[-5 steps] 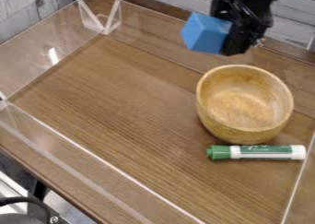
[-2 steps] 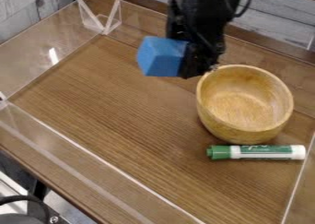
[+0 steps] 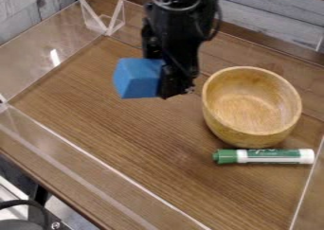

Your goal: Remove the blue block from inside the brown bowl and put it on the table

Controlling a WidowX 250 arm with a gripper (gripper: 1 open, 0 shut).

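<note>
This looks like a robotics lab or test bench rather than a home. The wood-grain table (image 3: pixel 114 139) is fenced by low clear plastic walls (image 3: pixel 26 130), forming a closed work area. A black robot arm (image 3: pixel 177 26) hangs over it from above. The few things laid out are simple test props: a blue block (image 3: pixel 136 79), a wooden bowl (image 3: pixel 253 104) and a green-capped marker (image 3: pixel 263 156). A small clear plastic stand (image 3: pixel 101 18) sits at the far edge
</note>
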